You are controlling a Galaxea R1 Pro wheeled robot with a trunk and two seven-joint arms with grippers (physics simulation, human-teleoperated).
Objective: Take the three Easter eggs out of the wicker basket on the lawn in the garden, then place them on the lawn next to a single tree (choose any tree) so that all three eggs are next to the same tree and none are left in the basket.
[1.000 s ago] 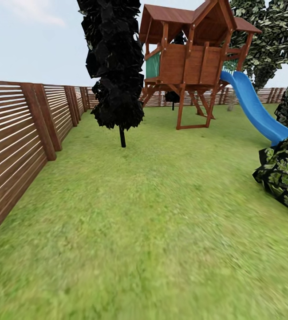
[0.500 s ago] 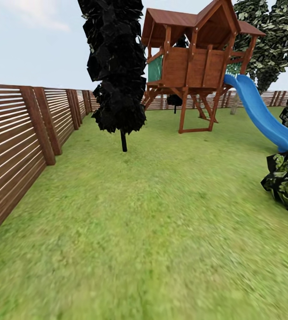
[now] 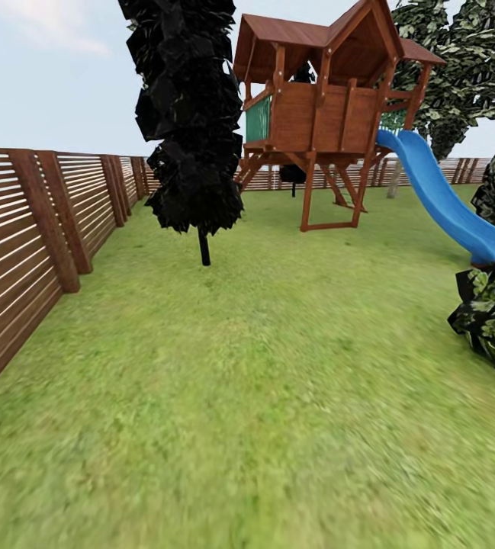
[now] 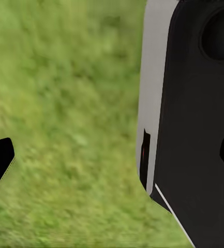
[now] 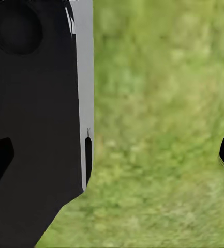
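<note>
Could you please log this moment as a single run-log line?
phase: in transit | ahead: lawn, black tree, playhouse, slide | left: fence

No text, label, brand, number or sign can be read on anything here: not on the fence [image 3: 26, 229], the playhouse [image 3: 319, 107] or the slide [image 3: 445, 202].

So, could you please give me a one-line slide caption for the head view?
Head view: lawn bordered by a slatted fence, with a black tree, wooden play tower and blue slide ahead.
</note>
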